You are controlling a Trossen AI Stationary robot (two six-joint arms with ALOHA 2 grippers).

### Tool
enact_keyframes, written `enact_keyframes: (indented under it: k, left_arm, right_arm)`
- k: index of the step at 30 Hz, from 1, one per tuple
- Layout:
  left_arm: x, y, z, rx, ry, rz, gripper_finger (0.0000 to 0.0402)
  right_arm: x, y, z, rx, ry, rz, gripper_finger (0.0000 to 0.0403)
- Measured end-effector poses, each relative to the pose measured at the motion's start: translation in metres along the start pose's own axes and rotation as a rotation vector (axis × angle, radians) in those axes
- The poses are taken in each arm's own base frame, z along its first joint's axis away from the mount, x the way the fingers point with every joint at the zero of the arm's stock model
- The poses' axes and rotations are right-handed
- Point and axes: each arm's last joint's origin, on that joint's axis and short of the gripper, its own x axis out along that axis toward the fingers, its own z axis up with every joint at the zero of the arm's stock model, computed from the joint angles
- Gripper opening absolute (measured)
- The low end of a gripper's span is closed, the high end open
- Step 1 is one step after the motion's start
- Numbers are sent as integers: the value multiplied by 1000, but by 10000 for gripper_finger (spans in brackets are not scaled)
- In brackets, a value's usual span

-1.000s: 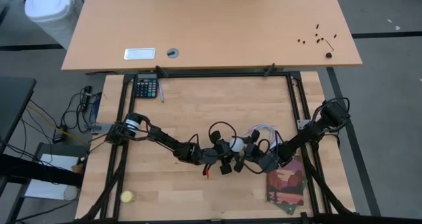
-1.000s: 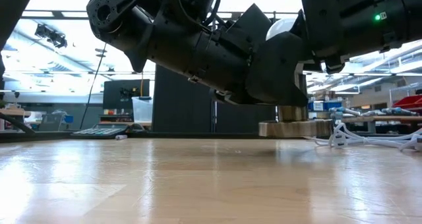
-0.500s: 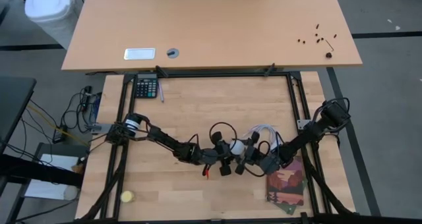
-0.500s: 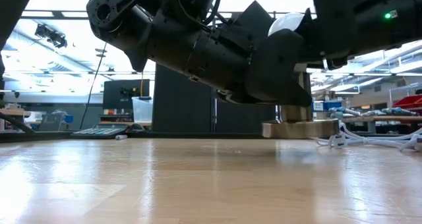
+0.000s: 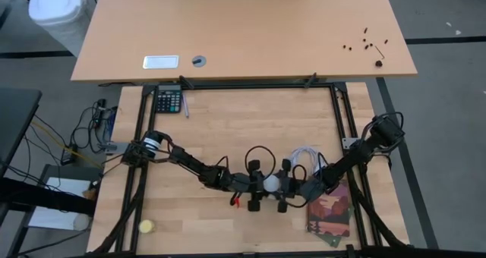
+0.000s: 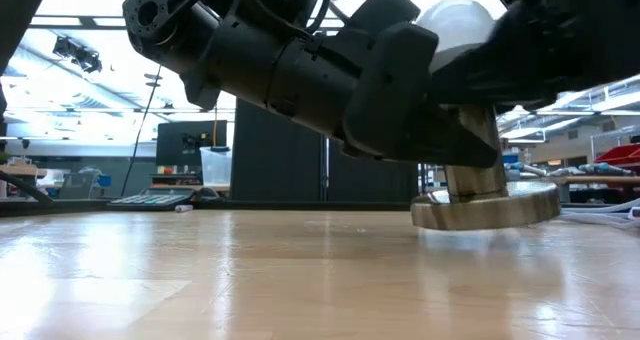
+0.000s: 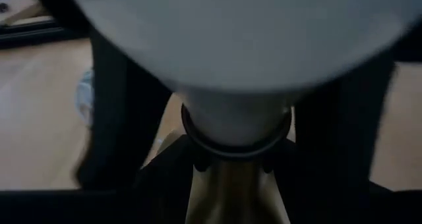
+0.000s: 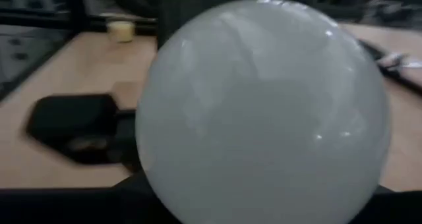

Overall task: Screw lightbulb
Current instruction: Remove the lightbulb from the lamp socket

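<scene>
The white lightbulb (image 5: 269, 184) sits in a brass socket whose stem (image 6: 475, 175) rises from a round disc (image 6: 487, 205). The assembly is near the middle of the table, between my two grippers. My left gripper (image 5: 254, 185) reaches in from the table's left and is shut on the socket below the bulb. My right gripper (image 5: 284, 186) reaches in from the right at the height of the globe (image 8: 264, 112), which fills the gap between its fingers. The disc is low on the tabletop; whether it rests on it I cannot tell. My left gripper pinches the socket's brass stem (image 7: 231, 194) between its two fingers (image 7: 165, 178), just under the dark ring at the bulb's neck. It comes nearly level from the table's left. The socket leans with the bulb on top. My right gripper has the bulb's white globe (image 6: 455, 25) between its two fingers, coming nearly level from the table's right. The globe itself hides the places of contact in the right wrist view. The bulb leans with the socket.
White cables (image 5: 304, 153) lie just beyond the grippers. A patterned card (image 5: 329, 211) lies at the near right, a yellow ball (image 5: 146, 227) at the near left and a calculator (image 5: 168, 101) at the far left. Black frame rails (image 5: 334, 114) border the work area.
Both grippers have swung toward the table's near edge, turning as they went. The socket and bulb have come along between them. In the low view the disc now stands closer and larger, and the bulb leans to the left.
</scene>
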Motion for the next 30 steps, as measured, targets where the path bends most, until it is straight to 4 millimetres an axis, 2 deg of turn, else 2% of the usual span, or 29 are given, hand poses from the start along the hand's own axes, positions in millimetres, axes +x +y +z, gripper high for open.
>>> enact_keyframes:
  k: [9, 17, 24, 30]
  left_arm:
    - [0, -2, 3, 37, -27, -120, 190]
    - [-1, -3, 3, 42, -41, -210, 190]
    - [0, -3, 2, 37, -35, -210, 190]
    - [0, -2, -4, 41, 4, -191, 190]
  right_arm:
    - [-19, -18, 0, 79, -24, 271, 183]
    - [-9, -28, 1, 17, -34, 514, 177]
    - [-4, -37, 2, 65, -14, 505, 188]
    - [-9, -41, 7, 79, 107, 484, 243]
